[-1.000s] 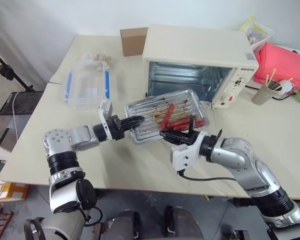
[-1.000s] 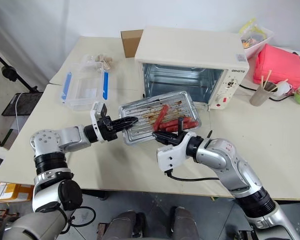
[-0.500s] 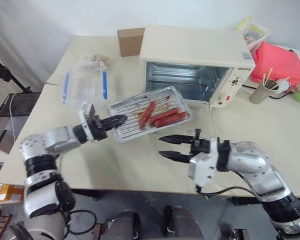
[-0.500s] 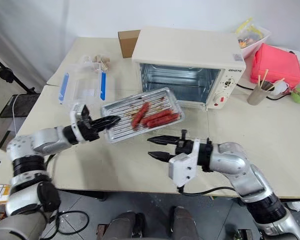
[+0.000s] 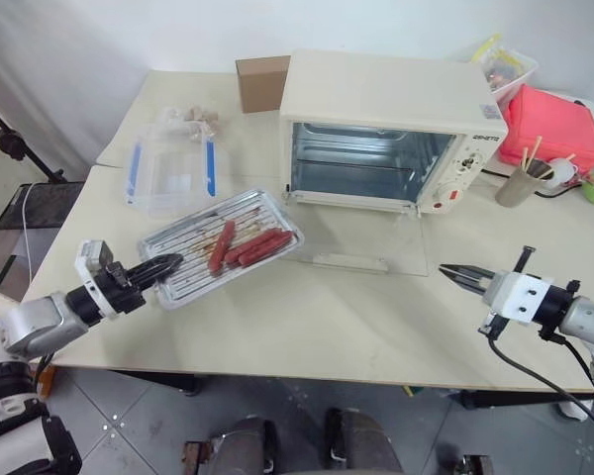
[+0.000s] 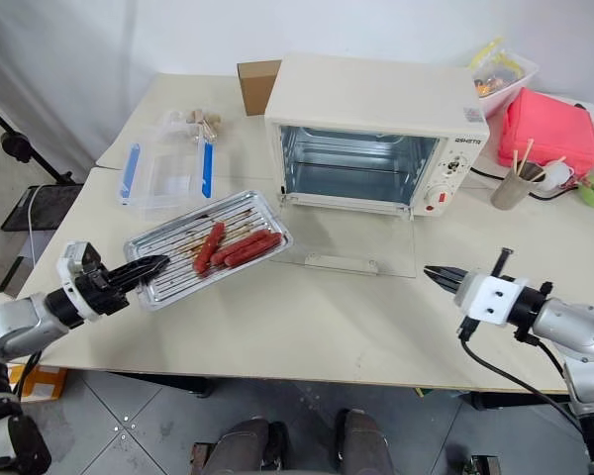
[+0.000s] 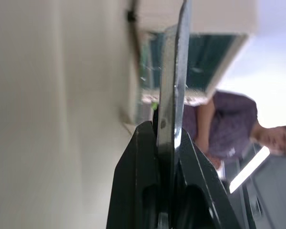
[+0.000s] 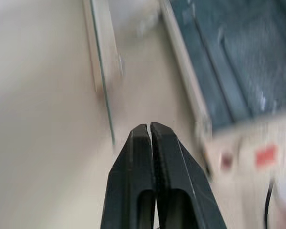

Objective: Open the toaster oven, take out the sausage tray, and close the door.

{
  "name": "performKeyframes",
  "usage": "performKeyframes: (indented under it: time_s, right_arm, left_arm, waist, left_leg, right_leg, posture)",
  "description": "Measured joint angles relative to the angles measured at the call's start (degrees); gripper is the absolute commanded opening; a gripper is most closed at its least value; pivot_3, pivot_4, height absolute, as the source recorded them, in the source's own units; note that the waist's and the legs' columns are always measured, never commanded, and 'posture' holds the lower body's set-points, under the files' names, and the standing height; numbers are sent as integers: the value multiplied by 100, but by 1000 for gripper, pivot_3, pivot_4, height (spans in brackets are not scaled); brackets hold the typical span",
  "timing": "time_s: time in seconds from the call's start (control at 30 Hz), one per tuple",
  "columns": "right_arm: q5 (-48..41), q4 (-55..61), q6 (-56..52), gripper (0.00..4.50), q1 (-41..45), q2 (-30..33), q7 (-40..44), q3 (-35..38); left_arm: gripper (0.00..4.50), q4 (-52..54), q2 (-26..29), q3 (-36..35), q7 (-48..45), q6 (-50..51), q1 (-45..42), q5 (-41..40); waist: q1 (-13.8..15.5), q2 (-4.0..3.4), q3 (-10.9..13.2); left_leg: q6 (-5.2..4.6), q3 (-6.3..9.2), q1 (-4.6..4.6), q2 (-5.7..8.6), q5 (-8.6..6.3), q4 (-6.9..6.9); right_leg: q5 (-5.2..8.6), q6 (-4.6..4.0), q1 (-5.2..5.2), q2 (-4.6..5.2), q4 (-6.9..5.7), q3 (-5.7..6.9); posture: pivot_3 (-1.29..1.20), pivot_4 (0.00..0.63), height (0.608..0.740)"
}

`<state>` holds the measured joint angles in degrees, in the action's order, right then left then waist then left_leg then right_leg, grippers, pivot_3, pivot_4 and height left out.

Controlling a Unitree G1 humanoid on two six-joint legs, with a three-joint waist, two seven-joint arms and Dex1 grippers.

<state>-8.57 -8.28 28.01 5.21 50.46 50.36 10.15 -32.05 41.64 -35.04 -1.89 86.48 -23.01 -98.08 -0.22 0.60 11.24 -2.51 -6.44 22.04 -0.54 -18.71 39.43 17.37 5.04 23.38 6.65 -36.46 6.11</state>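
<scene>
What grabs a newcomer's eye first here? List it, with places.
The oven at the table's back, its glass door folded down flat in front of it. Left of the door, the tray with red sausages, its corner pinched in the shut left gripper. The right gripper is shut, empty, right of the door.
</scene>
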Motion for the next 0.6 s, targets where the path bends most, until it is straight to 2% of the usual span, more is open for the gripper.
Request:
performKeyframes:
  time_s: [0.1, 0.2, 0.47, 0.6]
  right_arm:
    - [-477, -268, -764, 33, 3, -3, 163, 135]
    - [-737, -1007, -1453, 33, 185, -105, 450, 120]
    - [-741, -1508, -1669, 33, 919, -767, 864, -262]
    - [-845, -1580, -1693, 33, 1097, -979, 974, -282]
  left_arm:
    - [0, 333, -93, -172, 180, -395, 327, -347]
    - [0, 984, -618, -454, 618, -1148, 947, -942]
    - [0, 2053, -1349, -600, 1345, -1912, 1361, -1275]
    - [0, 2159, -1428, -658, 1457, -1941, 1453, -1278]
  waist:
    - [0, 0, 0]
    - [-1, 2, -1]
    - [1, 1, -2]
    - [20, 1, -1]
  left_leg:
    - [0, 1, -2, 0, 0, 0]
    - [0, 3, -9, -1, -3, 0]
    - [3, -9, -18, 0, -1, 3]
    - [3, -9, -18, 0, -2, 2]
  right_leg:
    - [0, 0, -1, 5, -1, -4]
    - [0, -1, -7, 10, 0, -4]
    - [0, -4, -10, 8, -6, -11]
    - [0, -4, -10, 6, -6, -9]
  posture:
    - [0, 150, 740]
    - [0, 150, 740]
    - [0, 150, 740]
    - [0, 150, 740]
